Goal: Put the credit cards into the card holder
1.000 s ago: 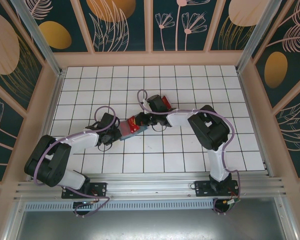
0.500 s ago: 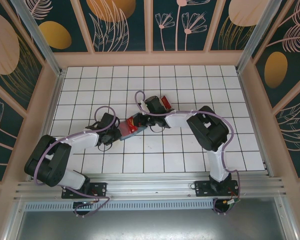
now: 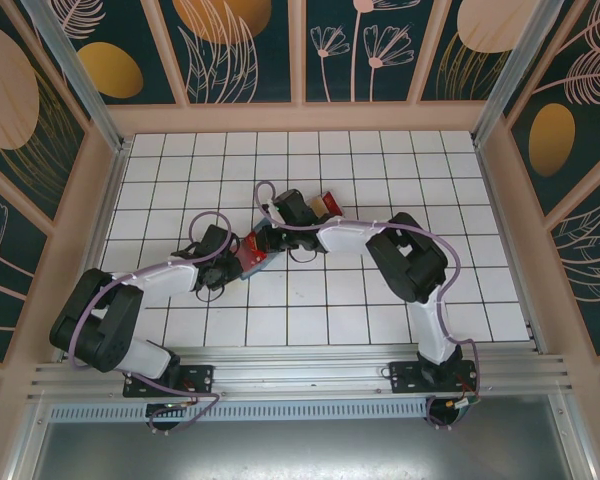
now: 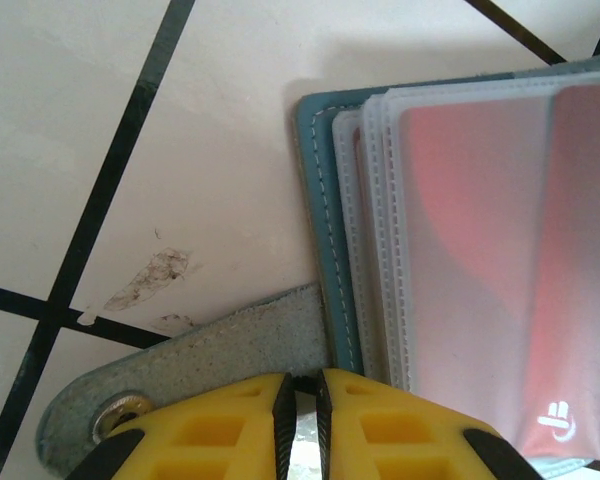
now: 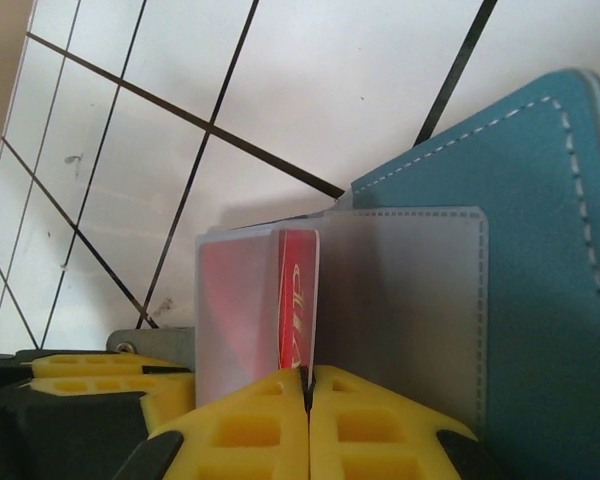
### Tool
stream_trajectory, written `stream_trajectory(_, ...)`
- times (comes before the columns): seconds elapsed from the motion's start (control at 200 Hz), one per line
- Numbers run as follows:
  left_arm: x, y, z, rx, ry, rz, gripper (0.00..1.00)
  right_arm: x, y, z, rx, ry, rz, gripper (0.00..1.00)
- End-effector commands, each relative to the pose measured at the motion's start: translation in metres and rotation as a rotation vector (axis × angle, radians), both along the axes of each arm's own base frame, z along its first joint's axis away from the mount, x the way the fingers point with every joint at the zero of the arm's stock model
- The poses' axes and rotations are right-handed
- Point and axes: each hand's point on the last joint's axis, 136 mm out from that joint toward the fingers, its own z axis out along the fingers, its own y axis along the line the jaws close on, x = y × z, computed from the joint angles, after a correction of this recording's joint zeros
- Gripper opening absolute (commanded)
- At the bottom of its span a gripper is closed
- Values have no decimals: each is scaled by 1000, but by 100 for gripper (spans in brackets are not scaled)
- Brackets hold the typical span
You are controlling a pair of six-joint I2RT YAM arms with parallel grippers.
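Note:
The teal card holder (image 3: 248, 266) lies open on the white tiles between my two grippers. My left gripper (image 4: 300, 385) is shut on its near edge, beside the grey snap strap (image 4: 210, 350). Through the frosted sleeves (image 4: 380, 200) a red card (image 4: 480, 220) shows. My right gripper (image 5: 308, 375) is shut on a red credit card (image 5: 298, 295), held edge-on with its far end between the clear sleeves (image 5: 410, 300) over the teal cover (image 5: 550, 250). In the top view the right gripper (image 3: 264, 243) sits just right of the left gripper (image 3: 231, 263).
Another red card (image 3: 328, 204) lies on the tiles just behind my right wrist. The left gripper's yellow fingers (image 5: 80, 365) are close at the lower left of the right wrist view. Dark teal walls (image 3: 300, 118) enclose the tiled floor.
My right gripper has moved left toward the left gripper with the red card, and its arm has swung left. The left arm has hardly moved.

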Motion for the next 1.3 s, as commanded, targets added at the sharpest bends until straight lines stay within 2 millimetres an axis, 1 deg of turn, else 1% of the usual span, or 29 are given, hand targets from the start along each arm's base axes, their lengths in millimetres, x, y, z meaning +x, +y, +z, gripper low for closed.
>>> stream_trajectory(0.0, 7, -17, -7, -57, -3, -47, 19, -39, -4, -42, -122, 85, 84, 6)
stream_trajectory(0.14, 7, -15, -8, -48, -3, -46, 19, -38, -14, -38, -134, 88, 90, 7)
stream_trajectory(0.245, 5, -15, -12, -45, 8, -48, 19, -36, -20, -32, -133, 93, 100, 6)
stream_trajectory(0.43, 4, -14, -11, -47, 4, -43, 19, -32, -35, -21, -97, 125, 97, 6)
stream_trajectory(0.551, 4, -14, -12, -48, 5, -43, 19, -29, -42, -20, -98, 132, 91, 6)
stream_trajectory(0.646, 4, -14, -12, -52, 6, -42, 19, -30, -39, -19, -93, 136, 93, 6)
stream_trajectory(0.721, 5, -15, -11, -54, 3, -42, 19, -34, -32, -20, -74, 148, 105, 6)
stream_trajectory(0.871, 5, -15, -10, -54, 1, -42, 19, -38, -19, -26, -76, 160, 133, 6)
stream_trajectory(0.941, 4, -14, -9, -51, 2, -41, 19, -40, -16, -28, -80, 172, 147, 6)
stream_trajectory(1.091, 4, -13, -9, -48, 0, -40, 19, -43, -18, -31, -108, 183, 179, 6)
stream_trajectory(1.176, 4, -14, -10, -49, 2, -39, 19, -44, -25, -34, -126, 193, 175, 5)
stream_trajectory(1.296, 5, -15, -10, -55, 1, -40, 19, -40, -34, -31, -123, 206, 152, 5)
